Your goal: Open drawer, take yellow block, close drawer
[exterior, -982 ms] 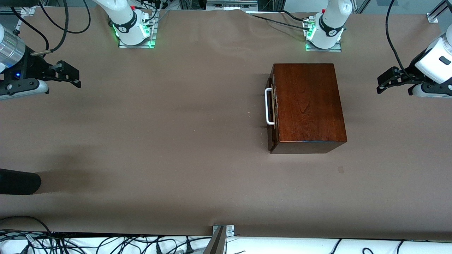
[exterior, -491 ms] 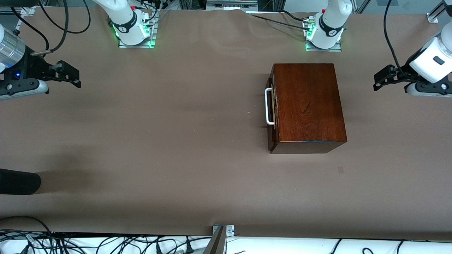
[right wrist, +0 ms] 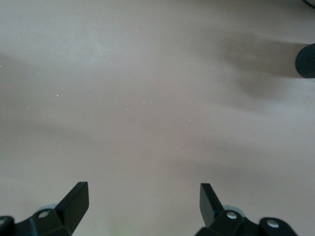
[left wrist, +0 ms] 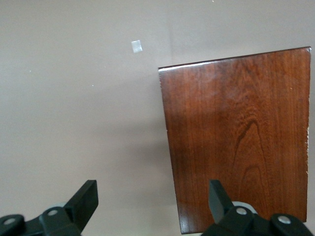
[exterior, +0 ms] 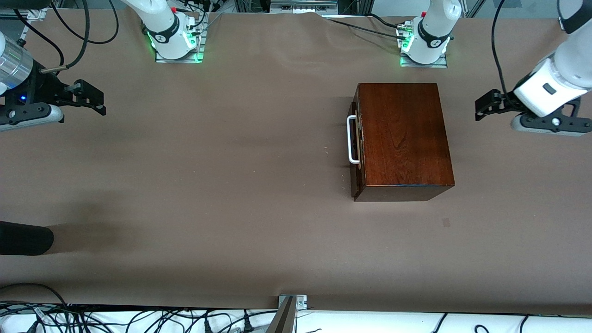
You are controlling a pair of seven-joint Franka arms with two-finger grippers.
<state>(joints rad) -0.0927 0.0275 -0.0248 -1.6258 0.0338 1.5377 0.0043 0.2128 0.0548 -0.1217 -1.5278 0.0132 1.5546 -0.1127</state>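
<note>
hovering spread near the box [exterior: 402, 138], left pincer [exterior: 481, 105] suits the shut drawer's handle [exterior: 352, 139]; right pincer [exterior: 97, 99] waits spread.

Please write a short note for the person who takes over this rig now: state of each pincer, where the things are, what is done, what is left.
Left pincer: open, empty, over bare table at the left arm's end, beside the box.
Right pincer: open, empty, waiting over the right arm's end.
Drawer: shut, white handle facing the right arm's end.
Yellow block: not visible.
Done: nothing.
Left: open drawer, take block, close drawer.
</note>
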